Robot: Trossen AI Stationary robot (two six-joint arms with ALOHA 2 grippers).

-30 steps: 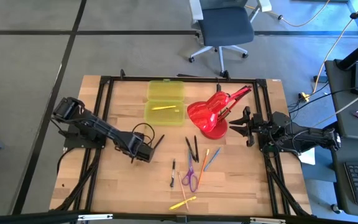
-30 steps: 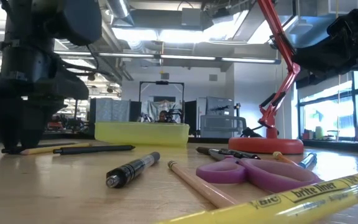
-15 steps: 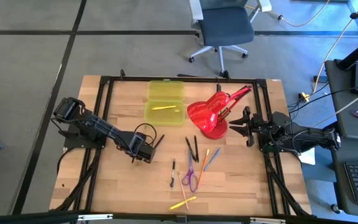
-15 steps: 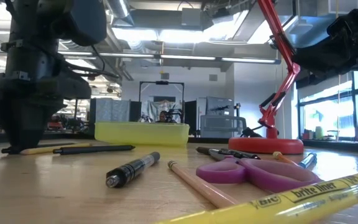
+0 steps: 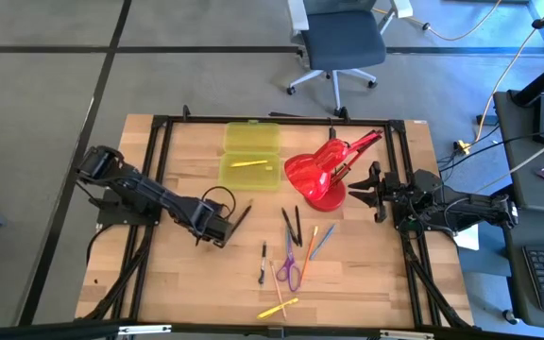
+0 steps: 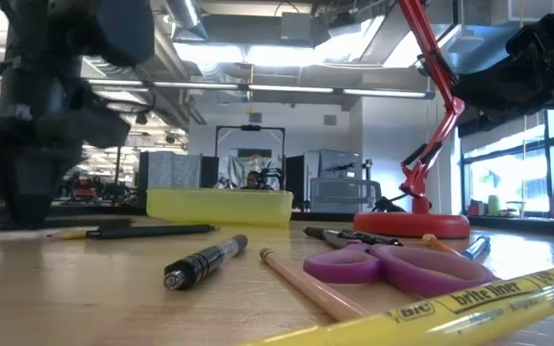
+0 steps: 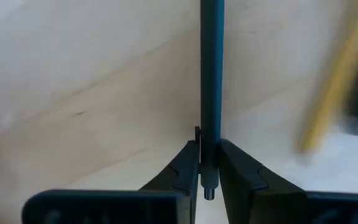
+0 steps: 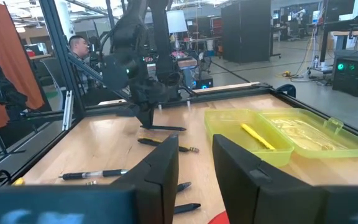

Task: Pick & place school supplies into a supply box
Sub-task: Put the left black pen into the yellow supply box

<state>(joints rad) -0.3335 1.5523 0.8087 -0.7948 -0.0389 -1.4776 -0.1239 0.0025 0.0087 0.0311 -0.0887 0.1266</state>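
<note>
My left gripper [image 5: 221, 231] is low over the table's left middle, shut on a black pen [image 5: 241, 215] that runs toward the far right. The open yellow-green supply box [image 5: 250, 151] stands at the far middle with a yellow item [image 5: 249, 163] inside. Loose supplies lie flat on the table: two black pens [image 5: 292, 225], an orange pencil [image 5: 308, 247], a blue pen [image 5: 323, 240], purple scissors [image 5: 290, 272], a small black pen [image 5: 263, 263] and a yellow highlighter [image 5: 279, 307]. My right gripper [image 5: 377, 193] waits open at the right, beside the lamp. My left gripper pinches the black pen close to one end [image 7: 210, 143] between its two fingers [image 7: 185, 171]; a short stub sticks out behind them. The fingers come down from above and lie across the pen. The pen [image 6: 152, 231] stays about level, at or just above the tabletop.
A red desk lamp [image 5: 317, 176] stands right of the box, its arm reaching toward the far right. A yellowish pencil [image 6: 70, 233] lies beside the held pen. A black frame borders the table. Bare wood lies near the left front.
My left gripper has shut on the black pen's end. Gripper and arm have risen a little, blurred in the low view, and the pen has swung slightly with them.
</note>
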